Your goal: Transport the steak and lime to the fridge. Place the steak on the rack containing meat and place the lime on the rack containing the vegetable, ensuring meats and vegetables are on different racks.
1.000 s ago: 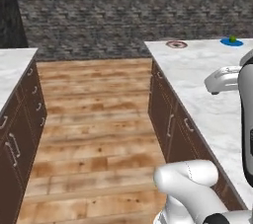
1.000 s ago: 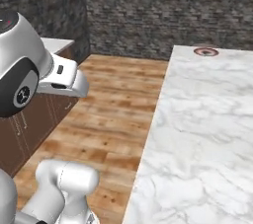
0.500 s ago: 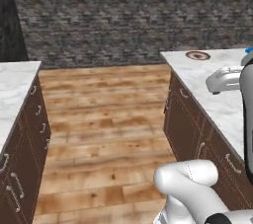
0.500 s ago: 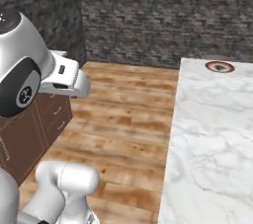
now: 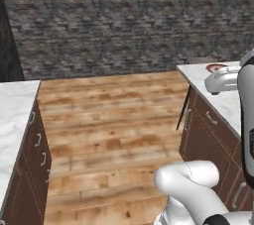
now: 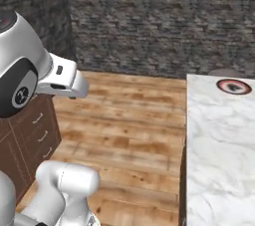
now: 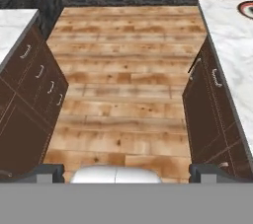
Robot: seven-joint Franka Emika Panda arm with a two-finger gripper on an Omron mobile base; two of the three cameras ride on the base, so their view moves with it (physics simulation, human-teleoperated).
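The steak (image 6: 234,86) is a small dark piece on a round plate with a red rim, lying at the far end of the marble counter (image 6: 219,150) on the right. It also shows as the steak (image 5: 217,68) and, at the upper right edge of the hand view, the steak (image 7: 245,7). My gripper (image 7: 126,172) hangs over the wooden floor between the two counters, far from the steak. Its fingertips (image 7: 49,171) stand wide apart with nothing between them. The lime is out of view. The fridge is out of view; its racks are hidden.
A wooden floor aisle (image 5: 114,120) runs ahead to a dark stone wall (image 5: 129,21). Dark-brown drawer cabinets with marble tops line both sides: the left counter (image 5: 12,115) and the right cabinet front (image 7: 212,109).
The whole picture has shifted, so the base has moved: the right counter with the steak slid rightward and the left counter came further into view. The arm's pose looks unchanged.
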